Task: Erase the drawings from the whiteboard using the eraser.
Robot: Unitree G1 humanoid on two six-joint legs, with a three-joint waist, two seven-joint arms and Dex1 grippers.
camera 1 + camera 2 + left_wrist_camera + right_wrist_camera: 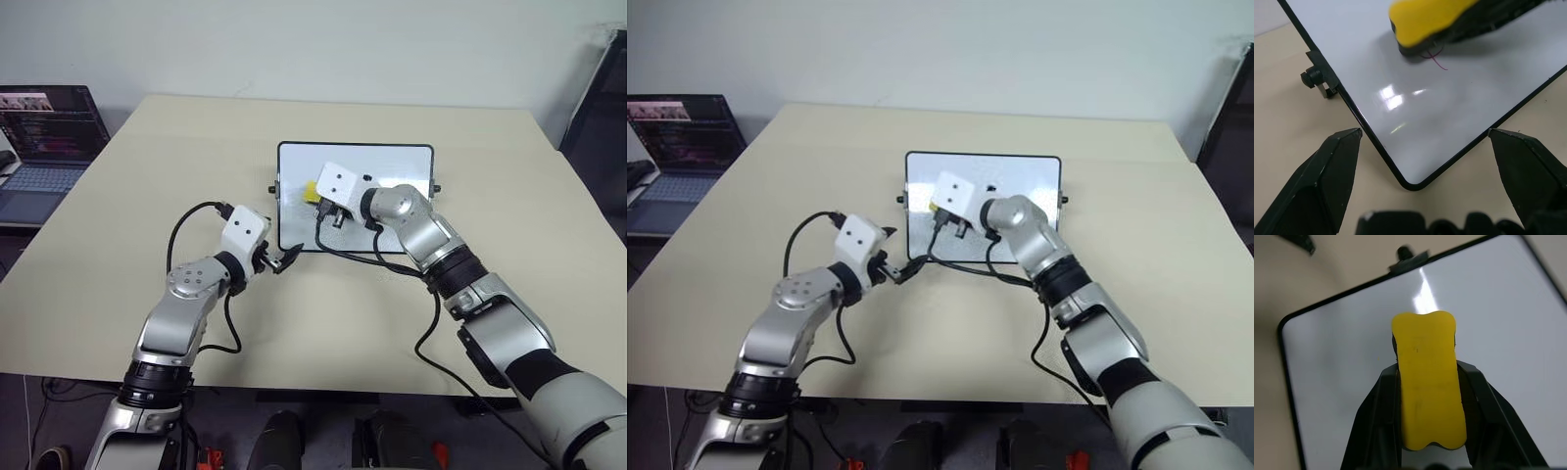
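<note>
Eraser [1429, 391], waisted yellow block, clamped in right gripper [1427, 377] on glossy whiteboard [1459, 98], left gripper [1425, 142] apart.

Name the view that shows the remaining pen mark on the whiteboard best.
The left wrist view: a thin dark stroke, the pen mark, peeks out beneath the eraser on the whiteboard. In the other views I can't make it out.
</note>
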